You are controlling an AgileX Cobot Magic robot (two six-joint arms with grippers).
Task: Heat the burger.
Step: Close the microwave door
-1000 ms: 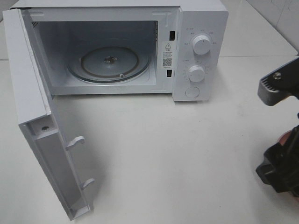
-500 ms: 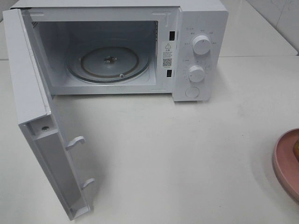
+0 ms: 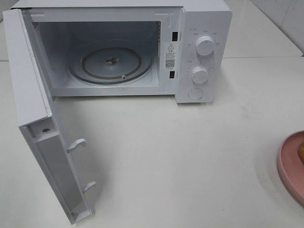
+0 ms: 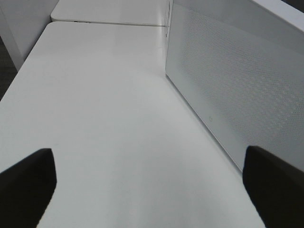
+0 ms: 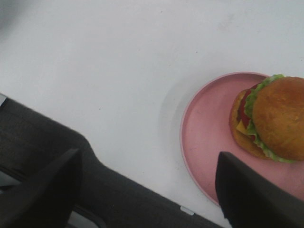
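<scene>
The burger (image 5: pixel 270 118) lay on a pink plate (image 5: pixel 209 128) at the right edge of the table, nearer than the microwave and well apart from it. It was upright, resting on the plate with its layers showing along one edge: glossy golden-brown domed bun, green lettuce frill, red tomato, yellow cheese corner. The patty could not be made out clearly. It sat off the plate's centre, toward one rim. From the high view only a yellow-brown sliver (image 3: pixel 301 153) showed at the frame edge.
</scene>
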